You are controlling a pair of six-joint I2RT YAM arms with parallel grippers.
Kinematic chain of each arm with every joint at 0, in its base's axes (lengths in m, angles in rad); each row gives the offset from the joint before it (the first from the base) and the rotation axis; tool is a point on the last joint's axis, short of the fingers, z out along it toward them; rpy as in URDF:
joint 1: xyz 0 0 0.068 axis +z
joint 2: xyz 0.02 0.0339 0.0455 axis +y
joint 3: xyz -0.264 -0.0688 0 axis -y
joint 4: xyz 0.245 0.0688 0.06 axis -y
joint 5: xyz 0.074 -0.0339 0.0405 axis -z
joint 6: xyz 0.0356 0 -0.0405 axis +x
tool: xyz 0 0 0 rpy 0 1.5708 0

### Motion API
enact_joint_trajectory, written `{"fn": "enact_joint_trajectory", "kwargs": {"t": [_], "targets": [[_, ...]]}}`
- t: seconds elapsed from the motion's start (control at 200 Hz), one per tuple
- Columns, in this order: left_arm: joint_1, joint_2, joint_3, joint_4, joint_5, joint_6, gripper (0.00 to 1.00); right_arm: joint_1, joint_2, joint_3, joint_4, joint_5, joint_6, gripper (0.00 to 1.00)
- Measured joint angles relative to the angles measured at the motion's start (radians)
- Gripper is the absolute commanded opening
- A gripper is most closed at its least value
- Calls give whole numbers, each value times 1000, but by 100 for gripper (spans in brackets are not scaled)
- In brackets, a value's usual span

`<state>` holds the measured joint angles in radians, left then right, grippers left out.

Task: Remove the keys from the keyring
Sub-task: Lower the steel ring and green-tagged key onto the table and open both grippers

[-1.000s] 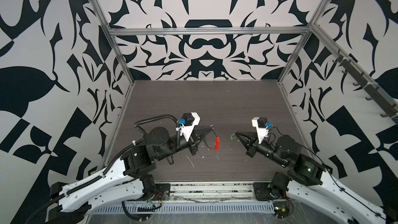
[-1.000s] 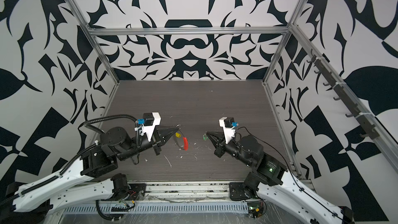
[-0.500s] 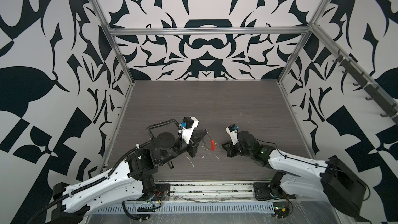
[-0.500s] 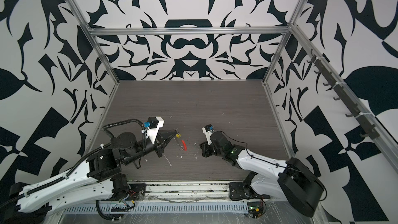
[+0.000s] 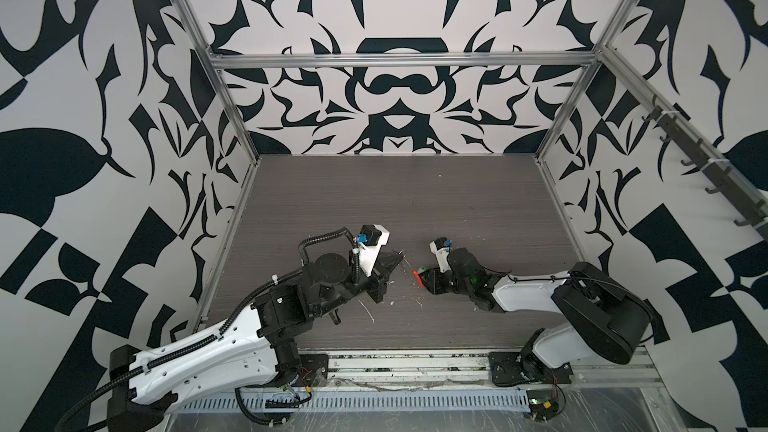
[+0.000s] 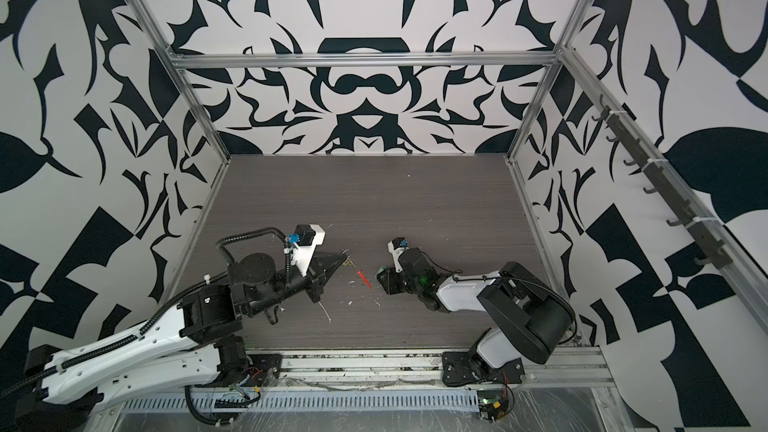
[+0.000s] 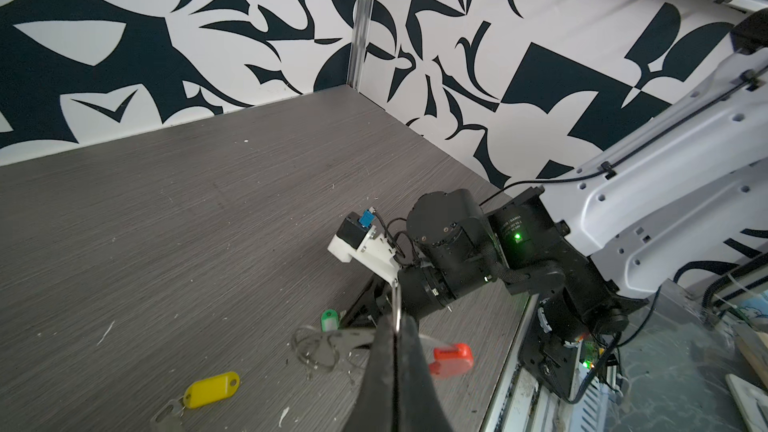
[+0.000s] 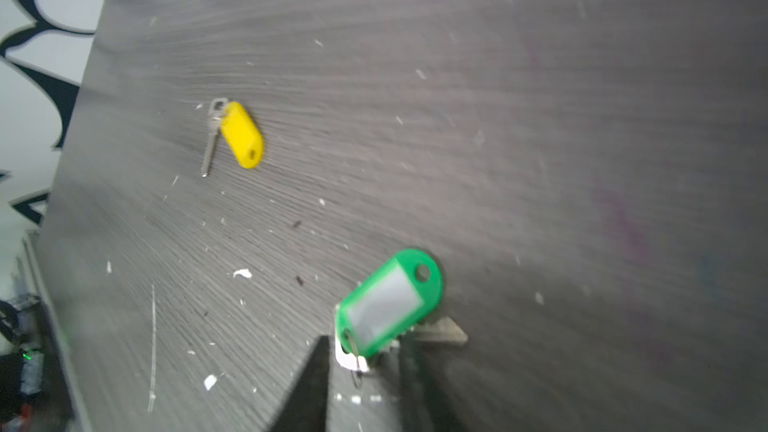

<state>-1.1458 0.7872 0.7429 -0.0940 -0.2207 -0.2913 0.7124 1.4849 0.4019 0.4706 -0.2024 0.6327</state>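
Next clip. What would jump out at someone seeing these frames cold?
The bold black-and-white patterned walls dominate both top views. On the grey table, colour pops: a yellow-tagged key lies apart, a green-tagged key sits between the jaws of the open right end effector, and the left end effector is shut on the keyring near its red sleeve.

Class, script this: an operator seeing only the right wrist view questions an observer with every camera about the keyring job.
Operator: I see the yellow key, and the green key at my open right gripper. Where is the keyring?
Observer: The left gripper is shut on its wire, shown in the left wrist view.
Operator: Is the yellow key threaded on it?
Observer: No, it lies on the table, apart from the loop.
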Motion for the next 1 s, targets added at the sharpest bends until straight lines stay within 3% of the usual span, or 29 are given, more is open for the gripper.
{"fn": "enact_joint_trajectory", "kwargs": {"t": [0.115, 0.23, 0.47, 0.605, 0.755, 1.0], "targets": [[0, 10, 0, 2, 1, -1, 0, -3, -52, -5, -17, 21, -3, 52], [0, 46, 0, 11, 17, -1, 0, -5, -220, -13, -82, 95, -12, 52], [0, 242, 15, 60, 93, -1, 0, -6, -744, -18, -349, 439, -50, 54], [0, 402, 75, 105, 177, -3, 0, -6, -947, 0, -520, 586, -89, 54], [0, 586, 180, 165, 269, -16, 0, -7, -1047, 50, -652, 679, -126, 53], [25, 835, 340, 173, 365, -51, 0, -7, -1107, 70, -763, 734, -147, 53]]}}
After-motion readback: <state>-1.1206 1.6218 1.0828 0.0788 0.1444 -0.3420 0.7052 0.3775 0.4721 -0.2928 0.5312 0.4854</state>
